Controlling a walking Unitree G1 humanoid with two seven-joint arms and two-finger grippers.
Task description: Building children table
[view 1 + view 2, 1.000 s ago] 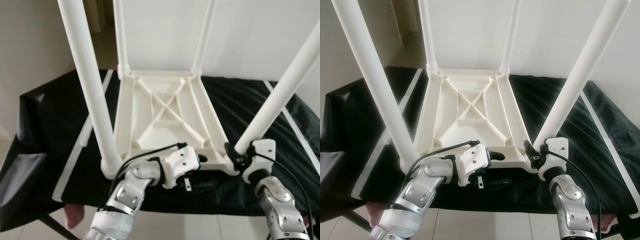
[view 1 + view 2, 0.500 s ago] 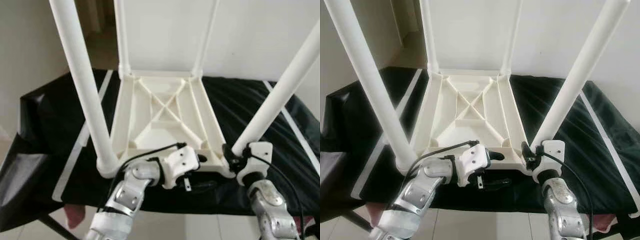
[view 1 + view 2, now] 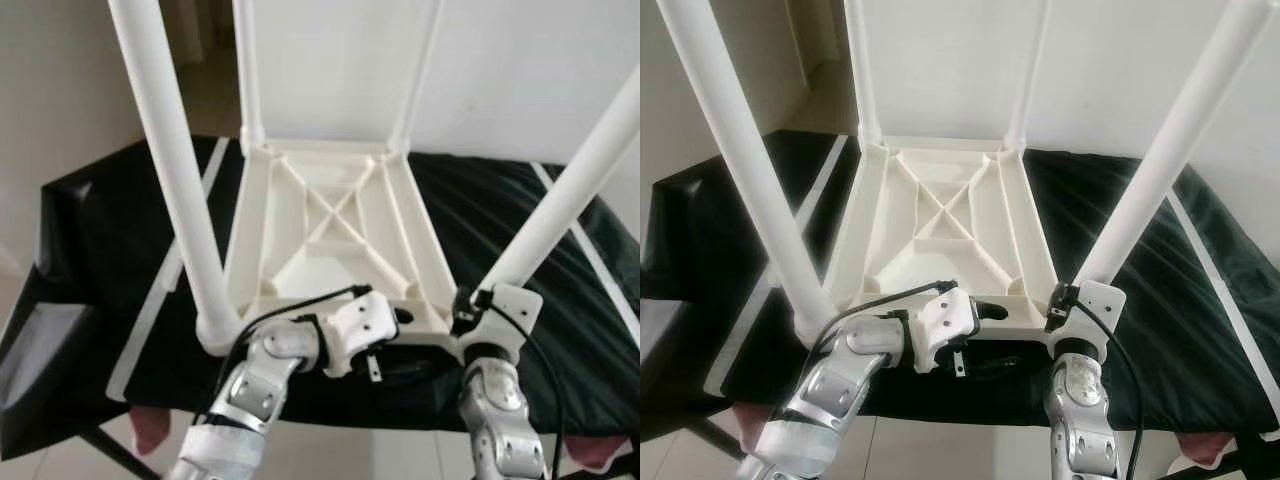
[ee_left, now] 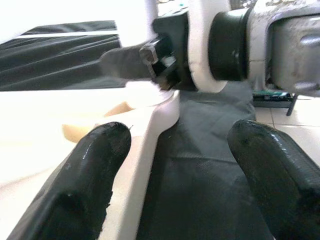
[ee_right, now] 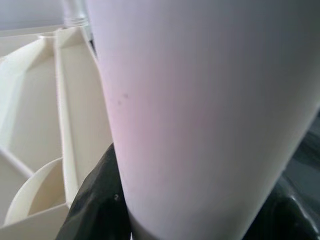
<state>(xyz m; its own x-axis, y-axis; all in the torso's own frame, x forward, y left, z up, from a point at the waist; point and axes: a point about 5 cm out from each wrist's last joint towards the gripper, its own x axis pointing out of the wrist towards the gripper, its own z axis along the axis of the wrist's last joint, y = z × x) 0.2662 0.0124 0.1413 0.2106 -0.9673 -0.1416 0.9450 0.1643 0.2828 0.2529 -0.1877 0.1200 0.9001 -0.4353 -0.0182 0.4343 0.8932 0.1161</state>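
Right claw (image 3: pixel 1065 305) is gripping the near-right leg (image 3: pixel 1160 170) at its base, lower right of frame. Left claw (image 4: pixel 172 165) is spread open beside the upturned tabletop (image 3: pixel 330 230), frame centre. Judged step: seating this leg; next, press it firmly into its socket.

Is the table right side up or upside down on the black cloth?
Upside down: the table shows its ribbed underside, and all four legs point upward.

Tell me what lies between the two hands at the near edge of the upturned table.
Head views: the tabletop's near rim spans from left hand to right hand on the near-right leg.
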